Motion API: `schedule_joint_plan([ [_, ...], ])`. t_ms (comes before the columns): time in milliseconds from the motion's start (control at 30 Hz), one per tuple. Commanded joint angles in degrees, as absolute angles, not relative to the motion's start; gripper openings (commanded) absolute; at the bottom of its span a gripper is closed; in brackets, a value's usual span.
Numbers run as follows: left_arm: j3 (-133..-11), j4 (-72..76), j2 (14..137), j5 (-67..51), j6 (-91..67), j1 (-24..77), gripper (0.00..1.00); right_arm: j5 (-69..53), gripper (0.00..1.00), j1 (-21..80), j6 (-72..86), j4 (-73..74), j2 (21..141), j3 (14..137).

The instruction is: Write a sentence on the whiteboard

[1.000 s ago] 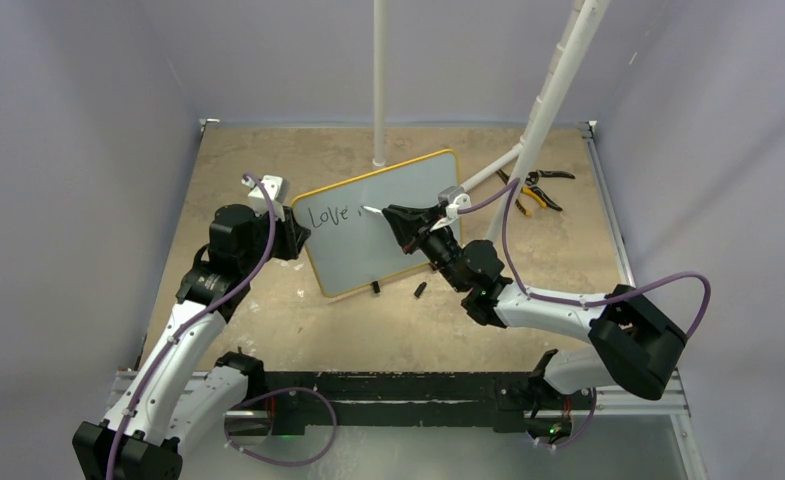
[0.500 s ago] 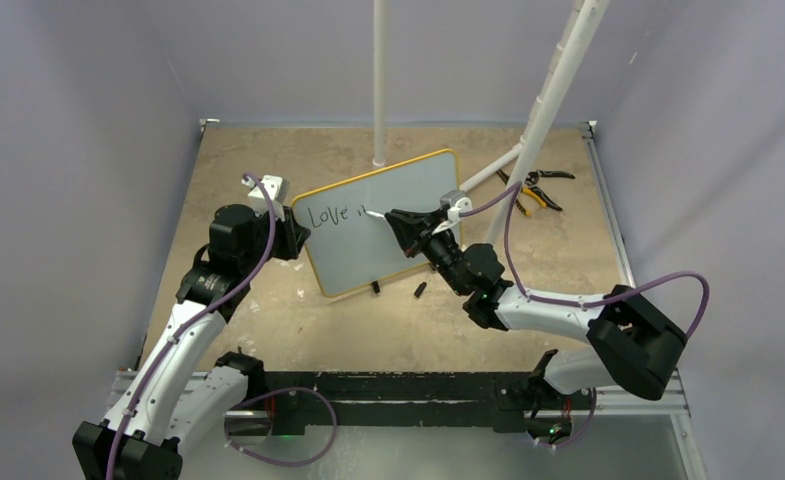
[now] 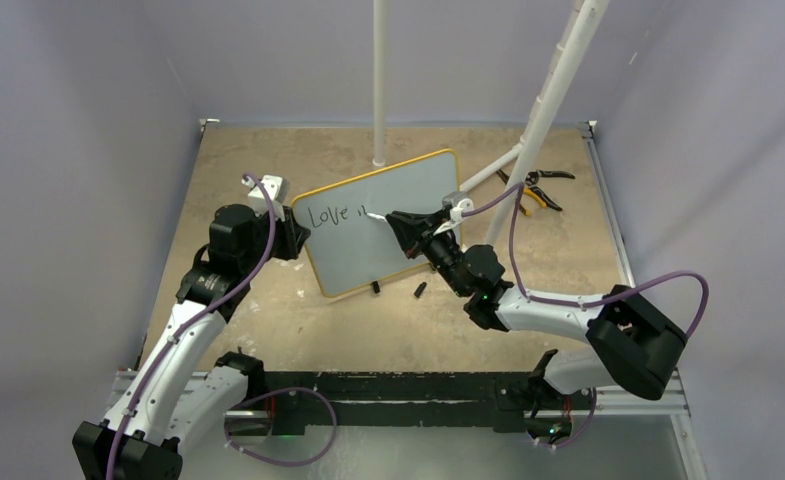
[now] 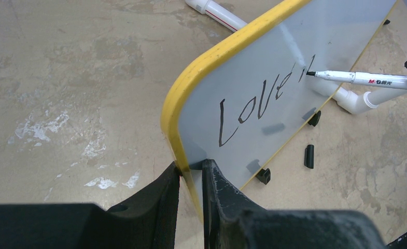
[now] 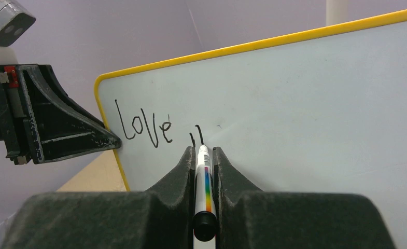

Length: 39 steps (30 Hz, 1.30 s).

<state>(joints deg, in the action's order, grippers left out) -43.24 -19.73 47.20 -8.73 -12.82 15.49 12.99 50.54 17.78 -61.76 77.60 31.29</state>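
The whiteboard with its yellow frame stands tilted on the table, with "Love" and two short strokes written on it. It also shows in the left wrist view and the right wrist view. My left gripper is shut on the board's left edge. My right gripper is shut on a white marker with a rainbow stripe. The marker has its tip on the board at the lower end of the second stroke.
A black marker cap lies on the table by the board's foot. White PVC poles rise behind the board. Yellow-handled pliers lie at the back right. Purple walls enclose the table.
The right gripper and marker shifted slightly down on the board. A second short stroke has appeared after "Love". The left arm has not moved.
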Motion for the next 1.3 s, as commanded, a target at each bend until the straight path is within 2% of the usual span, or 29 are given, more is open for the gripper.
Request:
schedule_joint_plan([
  [0, -43.0, -17.3, 47.0, -9.0, -12.0, 15.3, 0.11, 15.3, 0.00, 49.9, 16.8, -64.8, 77.1, 33.5],
  [500, -43.0, -17.3, 46.9, -8.9, -11.9, 15.3, 0.11, 16.3, 0.00, 49.9, 16.1, -64.6, 78.1, 35.2],
  [1267, -43.0, -17.3, 46.9, -9.2, -12.0, 15.3, 0.11, 19.9, 0.00, 49.9, 18.2, -63.2, 75.6, 29.8],
])
